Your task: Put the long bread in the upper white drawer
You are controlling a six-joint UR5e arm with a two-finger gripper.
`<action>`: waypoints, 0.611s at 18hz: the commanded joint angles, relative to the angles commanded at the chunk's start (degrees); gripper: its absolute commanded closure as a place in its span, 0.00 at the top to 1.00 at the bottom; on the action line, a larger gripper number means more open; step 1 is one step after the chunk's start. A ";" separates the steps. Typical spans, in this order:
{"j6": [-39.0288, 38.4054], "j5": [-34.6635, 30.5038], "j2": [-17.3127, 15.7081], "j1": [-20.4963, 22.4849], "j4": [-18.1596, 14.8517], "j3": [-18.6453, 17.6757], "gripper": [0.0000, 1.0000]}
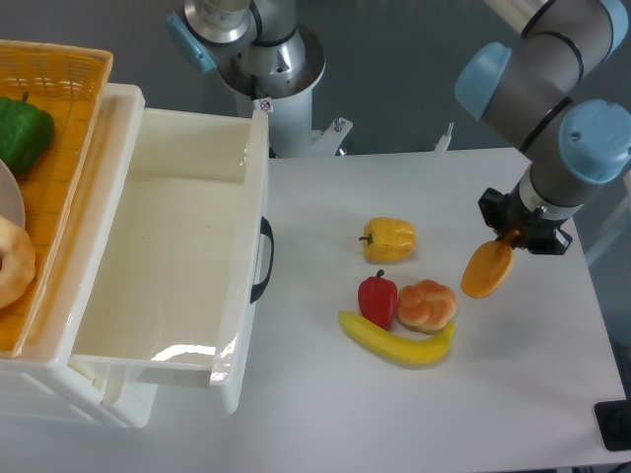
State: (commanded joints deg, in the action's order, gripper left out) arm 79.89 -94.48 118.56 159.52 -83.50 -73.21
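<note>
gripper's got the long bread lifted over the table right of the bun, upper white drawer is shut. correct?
Not quite: the upper white drawer is pulled open, as the camera view shows. The rest holds: the gripper holds the long bread above the table, right of the bun.

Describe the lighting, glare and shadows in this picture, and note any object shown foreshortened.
Fixed camera: even, soft lighting; glare patch on the upper white drawer floor near its front; faint shadows under the banana; the long bread, held by the end effector, looks foreshortened, seen nearly end-on.
</note>
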 joint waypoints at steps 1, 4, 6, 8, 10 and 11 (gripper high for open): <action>0.00 0.00 0.00 -0.09 0.00 0.09 0.00; -0.09 0.70 -0.09 0.00 0.00 0.09 0.00; -0.61 1.23 -0.17 -0.09 0.00 0.26 0.00; -1.31 1.32 -0.17 -0.26 0.00 0.44 0.00; -2.63 2.28 -0.96 -0.35 -0.09 0.44 0.00; -3.16 2.63 -1.66 -0.44 -0.09 0.35 0.00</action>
State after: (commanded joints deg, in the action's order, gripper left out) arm 76.73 -91.85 116.90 159.08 -83.58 -72.86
